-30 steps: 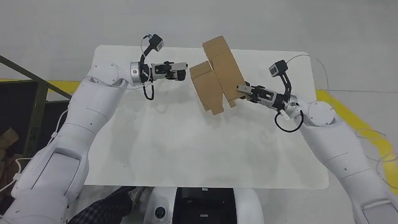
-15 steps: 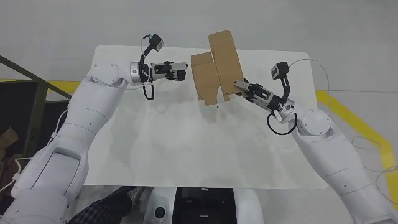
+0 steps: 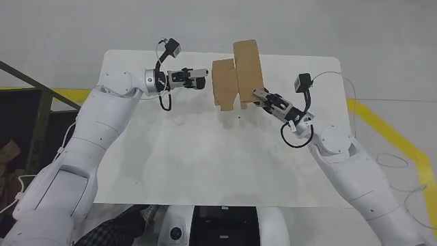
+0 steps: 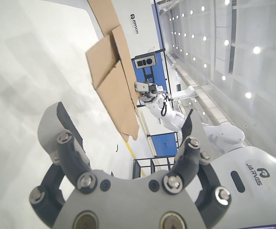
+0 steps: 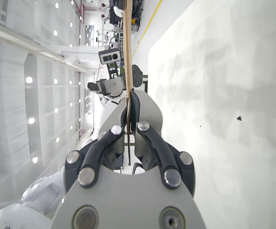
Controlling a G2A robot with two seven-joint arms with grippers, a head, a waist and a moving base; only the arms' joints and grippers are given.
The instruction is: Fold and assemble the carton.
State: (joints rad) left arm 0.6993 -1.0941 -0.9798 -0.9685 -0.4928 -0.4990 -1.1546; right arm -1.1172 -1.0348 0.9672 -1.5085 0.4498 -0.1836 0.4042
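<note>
My right pincer (image 5: pixel 129 98) is closed tight on the carton (image 5: pixel 127 48). The two black pads press the lower edge of the cardboard between them, and nothing else is in the grip. In the top view this pincer (image 3: pixel 258 96) meets the carton (image 3: pixel 237 75) at its near right corner, above the far middle part of the desk (image 3: pixel 205 164).

The carton is plain brown cardboard, not yet assembled. It is flat like a sheet, with straight fold lines and cut slots between the flaps. From above I see two panels side by side: a longer one on the right, which reaches past the far edge of the desk, and a shorter one on the left. From the right wrist it stands on edge and looks like one thin brown line. It hangs in the air and does not touch the desk (image 5: pixel 224 72).

My left pincer (image 4: pixel 124 113) is wide open and holds nothing. In its own view the carton (image 4: pixel 114 72) is in front of the spread fingers, with a gap to them, and it is tilted over the desk (image 4: pixel 20 48). In the top view this pincer (image 3: pixel 203 76) is just beside the left edge of the shorter panel and points at it.

A small dark speck (image 5: pixel 239 118) lies on the desk.
</note>
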